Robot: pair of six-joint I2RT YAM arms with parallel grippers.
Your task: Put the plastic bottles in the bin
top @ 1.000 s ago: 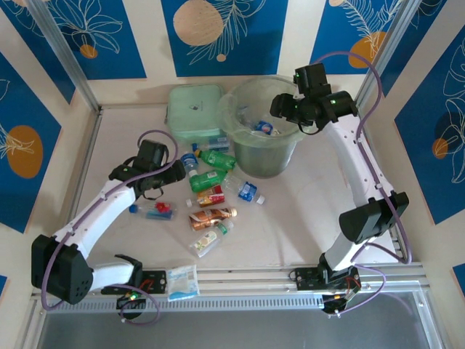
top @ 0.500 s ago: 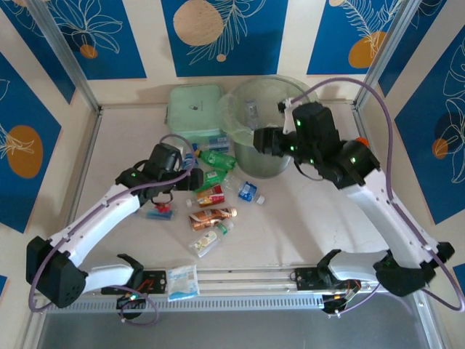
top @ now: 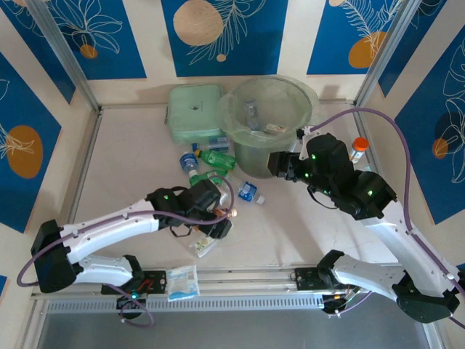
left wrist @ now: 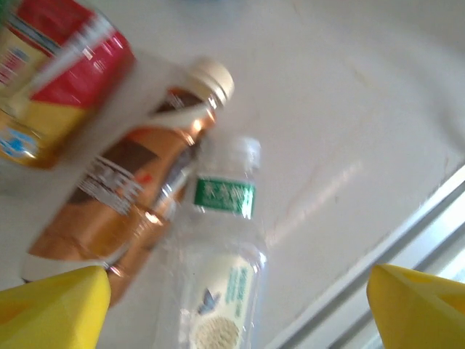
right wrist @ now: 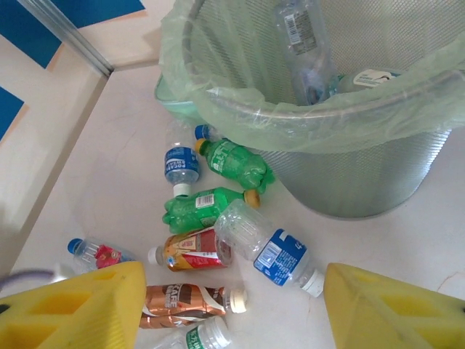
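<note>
The pale table [top: 123, 156] carries scattered plastic bottles [right wrist: 207, 205], the bin [right wrist: 363, 174], a green box [top: 192, 113].

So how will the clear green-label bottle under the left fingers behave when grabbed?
The clear bottle looks empty, so probably light and squashy. Lying on its side on the smooth table, it may roll or skid.

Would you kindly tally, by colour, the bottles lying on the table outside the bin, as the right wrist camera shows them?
Green bottles: 2
Clear-and-blue bottles: 3, one half hidden
Red-labelled bottles: 2
Copper-brown bottle: 1
Clear bottle with green label: 1
Total: 9
</note>
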